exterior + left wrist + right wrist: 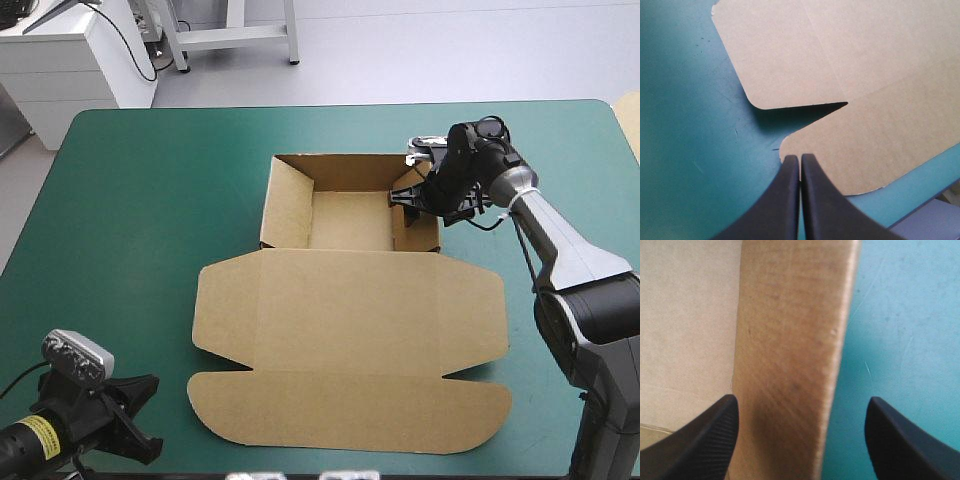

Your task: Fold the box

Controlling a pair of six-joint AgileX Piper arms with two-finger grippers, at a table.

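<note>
Right fingers (705,437) straddle box (345,310) wall — one inside.

High view: overhead from 6 o'clock, facing 12, whole bench (130,200). Left wrist: close, box (865,75) notch at 8 o'clock. Right wrist: closer, box wall at 1 o'clock. High view shares both spots.
</note>
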